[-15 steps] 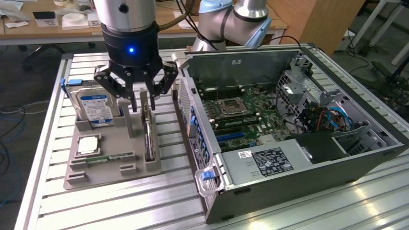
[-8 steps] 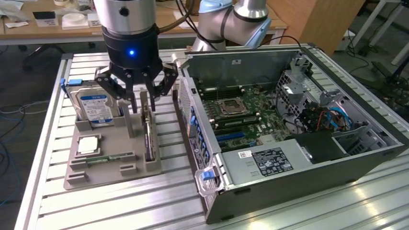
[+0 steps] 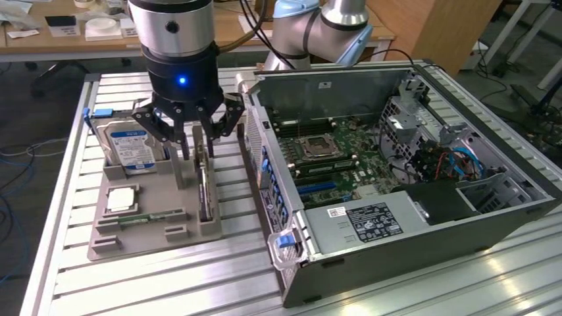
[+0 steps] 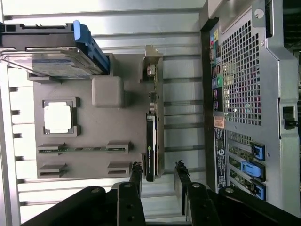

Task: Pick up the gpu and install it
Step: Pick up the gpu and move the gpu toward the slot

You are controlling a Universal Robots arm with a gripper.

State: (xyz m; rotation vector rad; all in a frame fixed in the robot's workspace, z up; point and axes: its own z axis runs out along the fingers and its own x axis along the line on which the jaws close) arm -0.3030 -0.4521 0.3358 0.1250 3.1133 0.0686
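The arm [image 3: 176, 39] is hanging straight down over a grey tray [image 3: 149, 230] that is lying on the ribbed metal counter [image 3: 176, 283], on the exterior view's left. The tool [image 3: 200, 148] is standing released, with its black fingers [image 4: 136, 172] spread apart and reaching down on both sides of the gpu [image 3: 204, 197]. In the wrist view the tool [image 4: 157, 169] is showing one finger on each side of the card's end, and I cannot tell if either finger is touching it. The gpu [image 4: 151, 136] is standing on its edge in a long slot at the right side of the tray [image 4: 94, 127], the side that is facing the case [image 3: 395, 217], and its silver bracket is pointing to the far end. In the far left part of the tray a hard drive [image 3: 131, 145] with a blue label is leaning upright. Nearer, a processor [image 3: 121, 197] is lying flat in its square pocket, and a slim memory stick [image 3: 145, 217] is lying just near of it. The case is lying on its side on the exterior view's right, just beside the tray, with its cover off, so the motherboard [image 3: 343, 151] is showing inside. In the wrist view the case [image 4: 244, 70] is showing its perforated back panel.
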